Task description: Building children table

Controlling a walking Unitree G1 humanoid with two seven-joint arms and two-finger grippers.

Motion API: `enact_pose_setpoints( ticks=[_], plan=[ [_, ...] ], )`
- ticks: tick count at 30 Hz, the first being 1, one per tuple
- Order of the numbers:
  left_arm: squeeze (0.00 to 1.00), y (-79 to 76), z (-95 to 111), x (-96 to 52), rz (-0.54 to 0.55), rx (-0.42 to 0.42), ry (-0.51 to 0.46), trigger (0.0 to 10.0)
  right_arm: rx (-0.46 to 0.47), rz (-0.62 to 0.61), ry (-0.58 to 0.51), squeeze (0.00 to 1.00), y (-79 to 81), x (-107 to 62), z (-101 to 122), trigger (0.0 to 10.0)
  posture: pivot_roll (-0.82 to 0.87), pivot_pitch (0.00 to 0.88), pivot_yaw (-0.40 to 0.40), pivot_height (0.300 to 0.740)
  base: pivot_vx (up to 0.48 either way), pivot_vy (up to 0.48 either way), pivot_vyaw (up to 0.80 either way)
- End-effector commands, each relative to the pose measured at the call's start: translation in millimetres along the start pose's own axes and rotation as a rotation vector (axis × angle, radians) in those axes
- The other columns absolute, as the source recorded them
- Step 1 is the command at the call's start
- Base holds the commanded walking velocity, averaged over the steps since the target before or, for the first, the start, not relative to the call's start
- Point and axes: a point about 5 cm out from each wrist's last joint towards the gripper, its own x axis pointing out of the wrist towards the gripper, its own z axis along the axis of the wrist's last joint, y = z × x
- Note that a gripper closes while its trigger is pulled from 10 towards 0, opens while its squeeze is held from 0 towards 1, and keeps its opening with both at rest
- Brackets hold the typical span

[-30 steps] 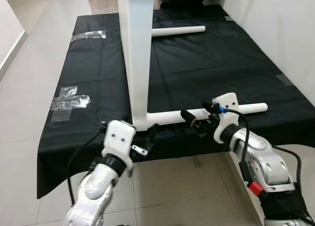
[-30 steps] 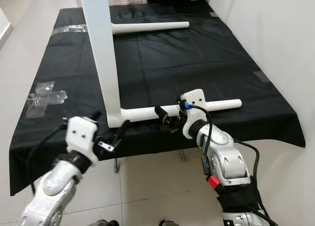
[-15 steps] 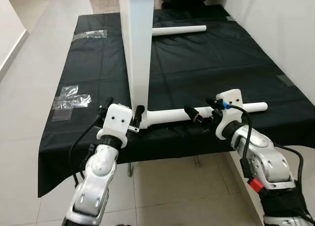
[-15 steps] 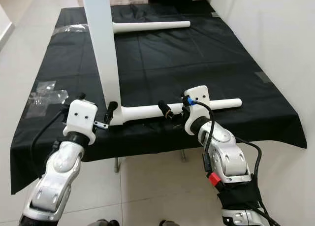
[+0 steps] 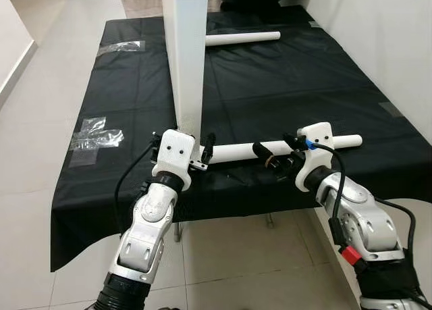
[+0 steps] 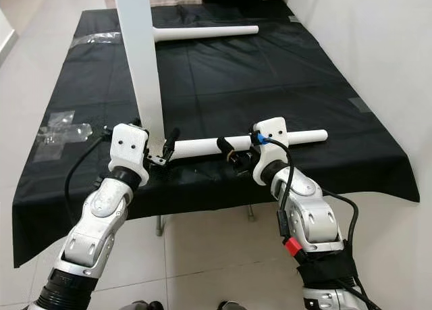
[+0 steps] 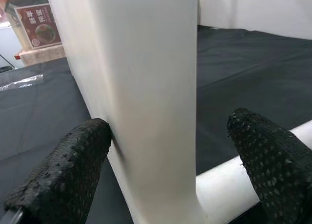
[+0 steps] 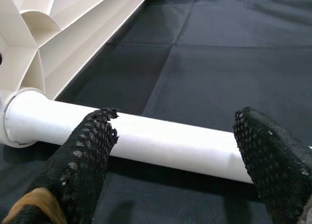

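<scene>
Leg-fitting step, I'd say: left tool [image 5: 200,152] gapes wide around the tabletop [image 5: 183,60] corner, right tool [image 5: 268,156] wide over the leg [image 5: 236,150]. Next: grip and twist.

Head views downward, wrist views close — shared table leg [image 5: 270,148]

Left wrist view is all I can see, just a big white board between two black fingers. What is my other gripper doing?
Observer: The right gripper is open around a white table leg lying on the black cloth.
Operator: Is that leg joined on?
Observer: Its end sits in a socket under the white tabletop.
Operator: Any more legs?
Observer: A second leg lies at the far end of the cloth.
</scene>
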Motion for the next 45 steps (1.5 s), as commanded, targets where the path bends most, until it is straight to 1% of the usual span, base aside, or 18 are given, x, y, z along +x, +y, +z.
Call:
enact_pose_setpoints(
  ticks=[1, 4, 6, 13, 14, 17, 18, 19, 20, 21, 22, 24, 25, 26, 31, 36, 40, 45],
  plan=[
    [0.00, 1.7, -4.9, -0.1, 0.027, 0.002, 0.011, 10.0, 0.003, 0.011, 0.010, 0.00, 4.1, -2.2, -2.8, 10.0, 0.00, 0.232, -0.014, 0.740, 0.000, 0.000, 0.00],
    [0.00, 6.0, -6.1, 1.5, 0.062, 0.025, 0.013, 10.0, 0.003, 0.011, 0.010, 0.00, 4.4, -2.4, -2.6, 10.0, 0.00, 0.234, -0.013, 0.740, 0.000, 0.000, 0.00],
    [0.00, 18.1, -10.3, 7.0, 0.136, 0.054, 0.022, 10.0, 0.007, 0.012, 0.006, 0.00, 5.2, -2.9, -1.5, 10.0, -0.01, 0.240, -0.013, 0.740, 0.000, 0.000, 0.00],
    [0.00, 36.1, -15.2, 19.8, 0.218, 0.056, 0.030, 10.0, 0.012, 0.013, 0.002, 0.00, 7.1, -4.8, 0.3, 10.0, -0.02, 0.250, -0.008, 0.740, 0.000, 0.000, 0.00],
    [0.00, 44.2, -15.8, 23.7, 0.250, 0.066, 0.035, 10.0, 0.013, 0.013, 0.004, 0.00, 7.3, -5.4, 0.2, 10.0, -0.02, 0.252, -0.006, 0.740, 0.000, 0.000, 0.00],
    [0.00, 47.4, -15.8, 24.6, 0.264, 0.071, 0.036, 10.0, 0.013, 0.012, 0.005, 0.00, 7.3, -5.6, 0.0, 10.0, -0.02, 0.252, -0.006, 0.740, 0.000, 0.000, 0.00],
    [0.00, 59.9, -13.8, 23.4, 0.311, 0.094, 0.033, 4.3, 0.014, 0.012, 0.007, 0.00, 7.3, -6.0, -0.5, 10.0, -0.02, 0.258, -0.004, 0.740, 0.000, 0.000, 0.00],
    [0.00, 68.7, -12.4, 22.6, 0.346, 0.111, 0.028, 3.5, 0.014, 0.012, 0.009, 0.00, 7.3, -6.4, -0.8, 10.0, -0.02, 0.258, -0.004, 0.740, 0.000, 0.000, 0.00],
    [0.00, 68.7, -12.4, 22.6, 0.346, 0.111, 0.028, 3.5, 0.014, 0.012, 0.009, 0.00, 7.3, -6.4, -0.8, 10.0, -0.02, 0.258, -0.004, 0.740, 0.000, 0.000, 0.00],
    [0.00, 80.1, -10.6, 20.1, 0.389, 0.133, 0.024, 3.5, 0.018, 0.013, 0.011, 0.00, 7.5, -6.6, -1.0, 10.0, -0.02, 0.258, -0.004, 0.740, 0.000, 0.000, 0.00],
    [0.00, 93.3, -9.6, 16.5, 0.438, 0.154, 0.028, 1.5, 0.019, 0.014, 0.013, 0.00, 7.7, -6.6, -1.4, 10.0, -0.01, 0.258, -0.007, 0.740, 0.000, 0.000, 0.00],
    [0.00, 93.3, -9.6, 16.5, 0.438, 0.154, 0.028, 1.5, 0.019, 0.014, 0.013, 0.00, 7.7, -6.6, -1.4, 10.0, -0.01, 0.258, -0.007, 0.740, 0.000, 0.000, 0.00],
    [0.00, 106.7, -9.1, 11.6, 0.485, 0.169, 0.032, 1.7, 0.024, 0.017, 0.013, 0.00, 8.2, -6.3, -1.7, 10.0, 0.00, 0.258, -0.008, 0.740, 0.000, 0.000, 0.00],
    [0.00, 119.9, -7.9, 6.0, 0.528, 0.183, 0.031, 0.0, 0.026, 0.019, 0.014, 0.00, 8.6, -5.6, -1.7, 10.0, 0.00, 0.258, -0.009, 0.740, 0.000, 0.000, 0.00],
    [0.00, 136.7, -3.6, -4.0, 0.589, 0.208, 0.019, 0.0, 0.028, 0.024, 0.014, 0.00, 9.7, -4.3, -1.4, 10.0, 0.00, 0.257, -0.011, 0.740, 0.000, 0.000, 0.00],
    [0.00, 140.1, -0.9, -7.2, 0.606, 0.218, 0.009, 0.0, 0.029, 0.026, 0.014, 0.00, 10.1, -4.3, -1.3, 10.0, 0.00, 0.257, -0.011, 0.740, 0.000, 0.000, 0.00],
    [0.00, 151.1, 4.2, -20.6, 0.719, 0.276, -0.013, 0.0, 0.035, 0.045, 0.012, 0.00, 13.2, -2.9, -0.8, 10.0, 0.01, 0.256, -0.006, 0.740, 0.000, 0.000, 0.00],
    [0.00, 162.0, -4.0, -37.7, 0.815, 0.266, 0.036, 0.0, 0.035, 0.052, 0.007, 0.00, 15.0, -2.7, -0.1, 10.0, 0.01, 0.257, -0.002, 0.740, 0.000, 0.000, 0.00]
  ],
)
